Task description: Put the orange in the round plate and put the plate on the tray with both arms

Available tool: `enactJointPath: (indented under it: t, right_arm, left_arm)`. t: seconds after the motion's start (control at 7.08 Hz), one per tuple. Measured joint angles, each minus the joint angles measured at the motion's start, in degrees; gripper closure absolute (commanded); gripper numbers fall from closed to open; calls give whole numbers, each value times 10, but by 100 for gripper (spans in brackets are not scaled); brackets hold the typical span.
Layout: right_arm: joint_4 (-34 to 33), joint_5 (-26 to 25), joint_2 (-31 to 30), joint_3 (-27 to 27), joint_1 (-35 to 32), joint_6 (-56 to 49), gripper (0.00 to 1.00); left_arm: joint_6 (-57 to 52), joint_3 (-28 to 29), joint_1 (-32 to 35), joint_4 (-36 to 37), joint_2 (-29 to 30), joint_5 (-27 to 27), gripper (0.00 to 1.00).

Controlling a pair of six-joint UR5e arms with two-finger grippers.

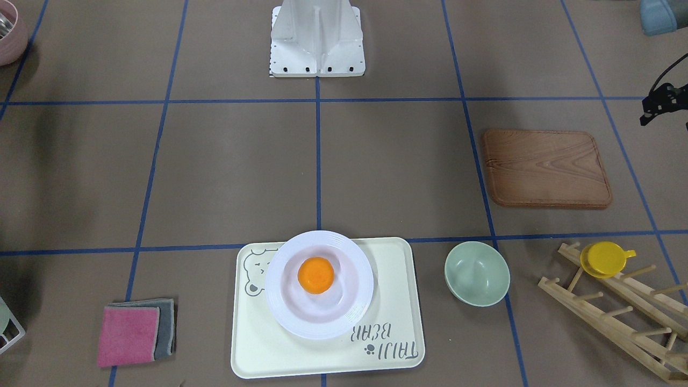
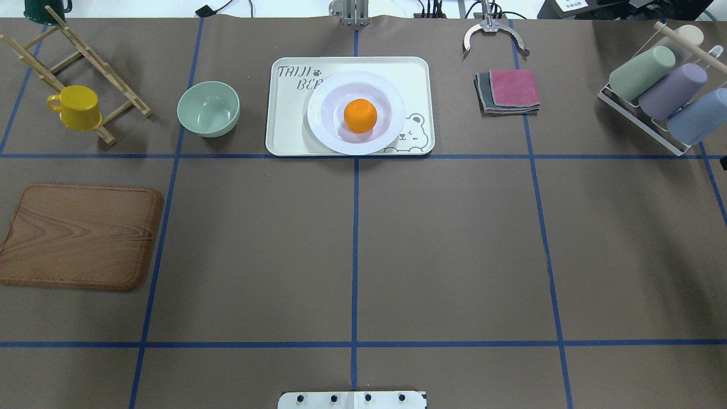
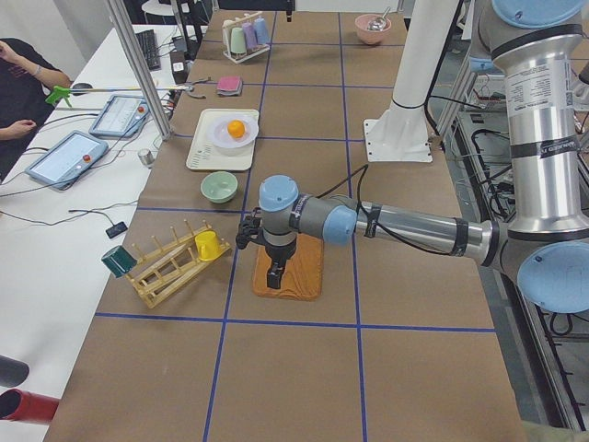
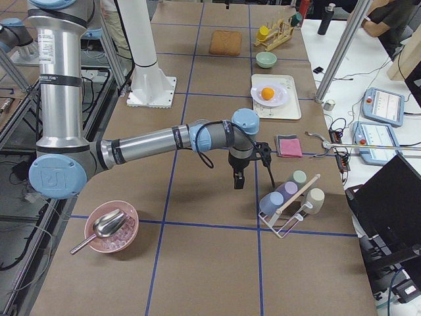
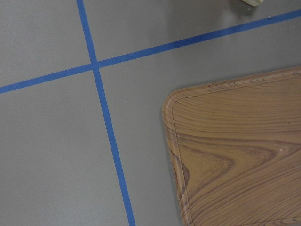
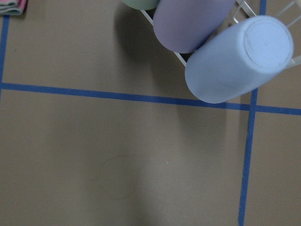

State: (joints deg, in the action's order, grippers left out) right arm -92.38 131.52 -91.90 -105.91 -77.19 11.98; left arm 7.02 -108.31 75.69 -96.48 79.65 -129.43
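Left end effector (image 3: pixel 274 273) hangs over the wooden board (image 3: pixel 293 276). Right end effector (image 4: pixel 237 178) hangs over bare desk (image 4: pixel 197 197) beside the cup rack (image 4: pixel 289 205). Whether either is released or clenched cannot be told. Both are well apart from the task items. The orange (image 2: pixel 360 116) sits in the round plate (image 2: pixel 321 126). The plate rests on the tray (image 2: pixel 289 132), toward its robot-side edge.

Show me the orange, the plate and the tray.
orange (image 2: pixel 360 116), overhead view, its top.
plate (image 2: pixel 315 113), overhead view, left rim.
tray (image 2: pixel 287 125), overhead view, bare floor near left edge.
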Motion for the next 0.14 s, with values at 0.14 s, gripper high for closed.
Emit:
enactJointPath:
  t: [0.14]
  right_arm:
    - [0, 0, -2, 0, -1, -2, 0]
  left_arm:
    - [0, 1, 0, 0, 0, 0, 1]
